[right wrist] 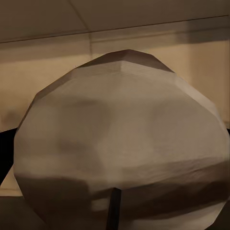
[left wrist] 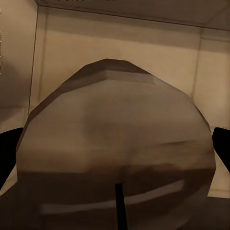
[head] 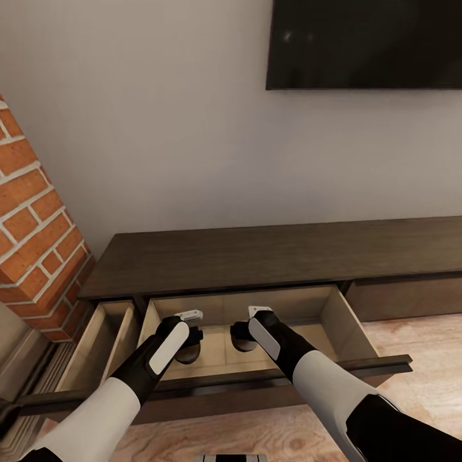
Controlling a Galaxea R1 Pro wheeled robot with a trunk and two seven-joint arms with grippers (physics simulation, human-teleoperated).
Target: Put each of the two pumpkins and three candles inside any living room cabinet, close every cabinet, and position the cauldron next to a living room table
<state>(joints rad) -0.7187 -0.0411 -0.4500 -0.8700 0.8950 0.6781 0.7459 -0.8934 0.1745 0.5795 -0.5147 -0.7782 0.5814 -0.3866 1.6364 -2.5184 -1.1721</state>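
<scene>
We are looking at a home living room, rendered in simulation. We are identifying it by four fixtures in the head view. A black wall television (head: 364,43) is hanging on a pale wall (head: 173,122). Beneath it, a long, low, dark-brown wood cabinet (head: 276,253) is running along that wall, with one wide drawer (head: 340,324) standing open and showing a pale beige divided interior. A red brick chimney (head: 35,237) is rising just beside the cabinet's end. A light wood plank floor (head: 410,346) is lying in front of the cabinet.
</scene>
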